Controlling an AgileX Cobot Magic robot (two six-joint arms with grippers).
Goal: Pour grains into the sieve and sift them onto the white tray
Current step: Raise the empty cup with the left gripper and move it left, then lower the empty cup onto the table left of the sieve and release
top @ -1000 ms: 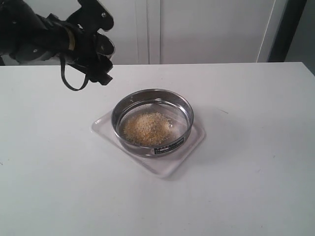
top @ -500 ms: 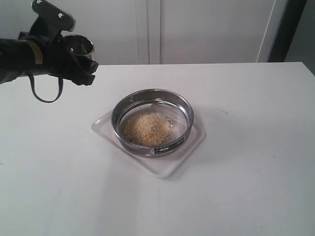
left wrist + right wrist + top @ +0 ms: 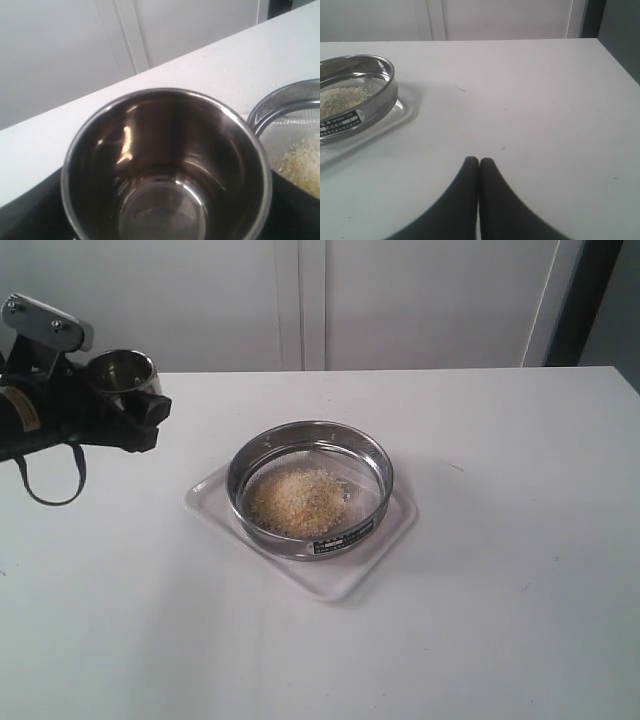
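Note:
The sieve (image 3: 310, 488) rests on the white tray (image 3: 345, 575) in the middle of the table. A pale yellow heap of grains (image 3: 298, 500) lies on its mesh. To the left, my left gripper (image 3: 132, 418) is shut on a small steel cup (image 3: 123, 375), held upright above the table and apart from the sieve. The cup (image 3: 165, 165) looks empty in the left wrist view, with the sieve's rim (image 3: 290, 97) and grains (image 3: 305, 160) beside it. My right gripper (image 3: 479, 161) is shut on nothing. It hovers over bare table, off to one side of the sieve (image 3: 375, 95).
The white table (image 3: 520, 540) runs back to a pale wall with panel seams (image 3: 300, 300). A dark vertical strip (image 3: 590, 300) stands at the far right. The right arm does not show in the exterior view.
The left arm has carried the cup leftward and lower, away from the sieve, and turned it from tipped to upright. The sieve, the tray and the grains have stayed put.

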